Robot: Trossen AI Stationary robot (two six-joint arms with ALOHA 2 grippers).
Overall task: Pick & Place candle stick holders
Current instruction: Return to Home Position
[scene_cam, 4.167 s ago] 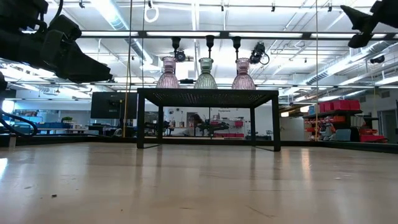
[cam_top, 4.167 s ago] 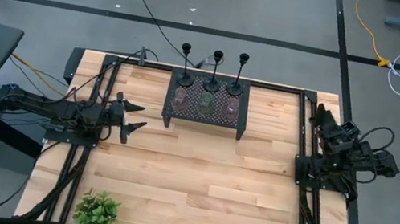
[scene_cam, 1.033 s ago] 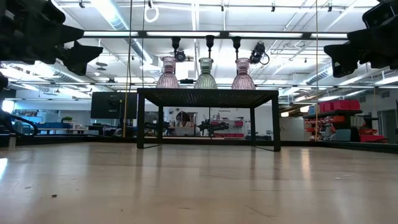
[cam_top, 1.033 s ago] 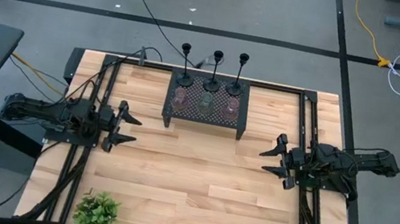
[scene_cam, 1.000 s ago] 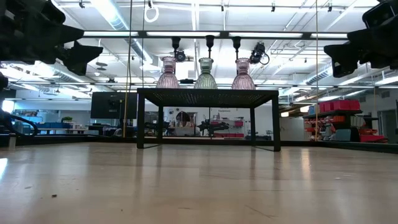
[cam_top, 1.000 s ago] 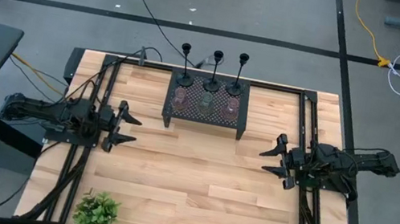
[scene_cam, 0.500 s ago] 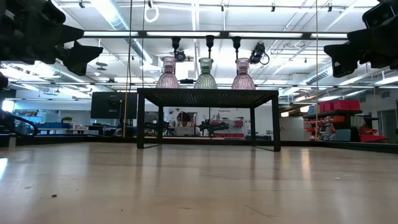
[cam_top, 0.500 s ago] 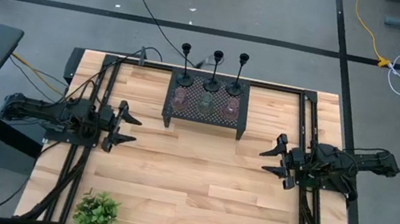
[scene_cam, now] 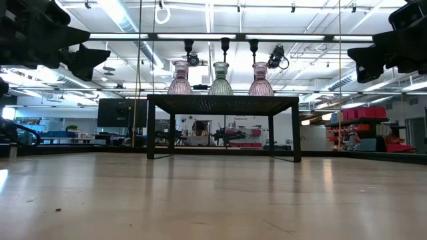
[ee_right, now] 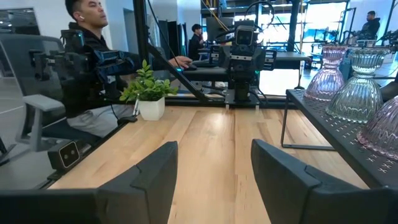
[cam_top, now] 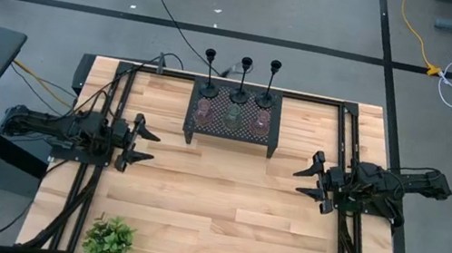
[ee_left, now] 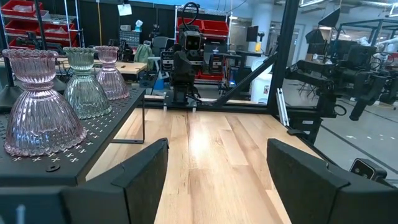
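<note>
Left claw (cam_top: 142,144): fingers apart, holding nothing, hanging over the left side of the table (cam_top: 222,204). Right claw (cam_top: 301,182): same, fingers apart and empty, over the right side. Both point inward at each other, well apart from the shelf (cam_top: 230,135).

Three glass candle stick holders sit in one row across the black perforated shelf at the table's far middle: pinkish one (cam_top: 203,112), greenish one (cam_top: 233,116), pinkish one (cam_top: 261,120). Three tall black stems (cam_top: 243,79) stand in a row just behind them, feet on the shelf's back strip.

Placing looks done; the arms are parked and nothing seems left.

Risks, as a guess:
- An arm swinging wide if it moves again could clip a shelf leg. The tall stems look top-heavy and would tip first, likely onto the glass.
- The potted plant (cam_top: 108,242) sits at the near left edge, under the left arm's side.
- A person (ee_right: 93,62) sits close beyond that end.
</note>
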